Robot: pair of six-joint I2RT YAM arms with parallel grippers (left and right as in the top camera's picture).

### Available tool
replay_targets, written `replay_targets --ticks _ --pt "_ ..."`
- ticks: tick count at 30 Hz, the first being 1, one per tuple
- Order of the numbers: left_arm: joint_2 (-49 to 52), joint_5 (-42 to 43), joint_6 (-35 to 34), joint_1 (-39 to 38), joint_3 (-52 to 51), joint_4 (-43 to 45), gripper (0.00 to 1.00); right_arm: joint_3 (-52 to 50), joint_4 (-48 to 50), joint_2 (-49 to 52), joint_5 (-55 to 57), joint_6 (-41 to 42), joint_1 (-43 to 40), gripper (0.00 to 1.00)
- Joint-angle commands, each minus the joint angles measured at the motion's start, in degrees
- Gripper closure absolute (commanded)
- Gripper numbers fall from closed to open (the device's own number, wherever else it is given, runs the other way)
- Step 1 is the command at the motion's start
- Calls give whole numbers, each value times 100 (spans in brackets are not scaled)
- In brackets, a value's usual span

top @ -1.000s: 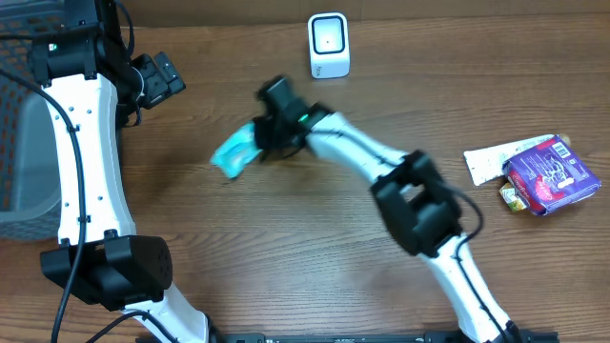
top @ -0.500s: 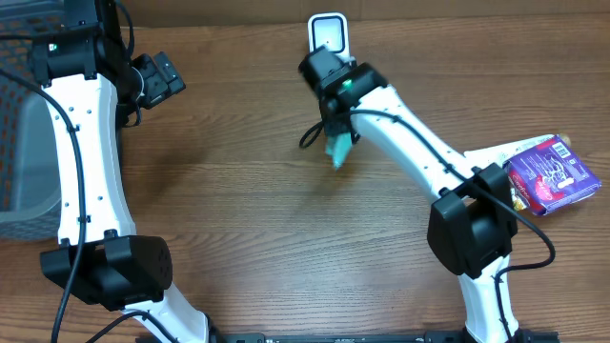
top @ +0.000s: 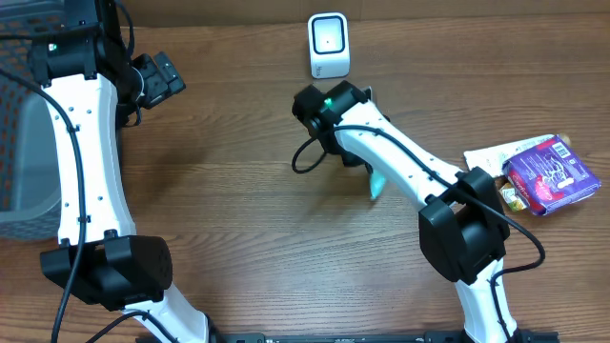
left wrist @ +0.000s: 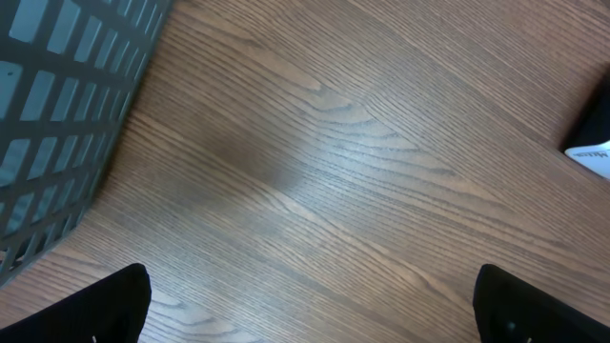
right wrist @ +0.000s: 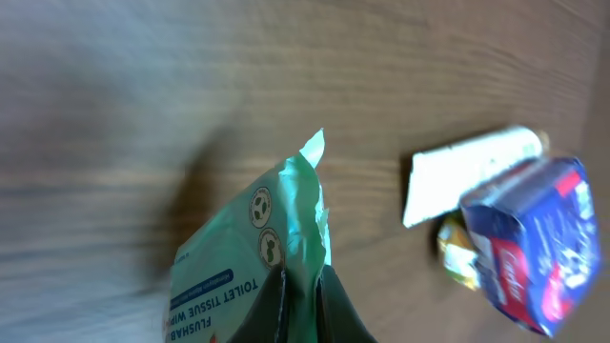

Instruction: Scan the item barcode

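Our right end effector clenches a tissue wipes pack, apart from the white scanner; our left end effector hangs released. We judge the scan already done.

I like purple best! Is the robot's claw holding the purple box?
No, the purple box lies on the table, away from the right claw, which is pinching a green wipes packet.

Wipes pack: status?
Right gripper shut on wipes pack. Left gripper open, empty, near basket. Pack clear of scanner; nothing loose between.
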Motion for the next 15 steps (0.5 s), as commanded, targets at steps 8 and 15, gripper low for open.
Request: replay_targets --ticks 8,15 --pt "22 -2 -81 -37 33 2 0 -129 310 501 -343 225 166 96" --pt "22 -2 -81 -37 33 2 1 -129 1523 507 -2599 -907 592 70"
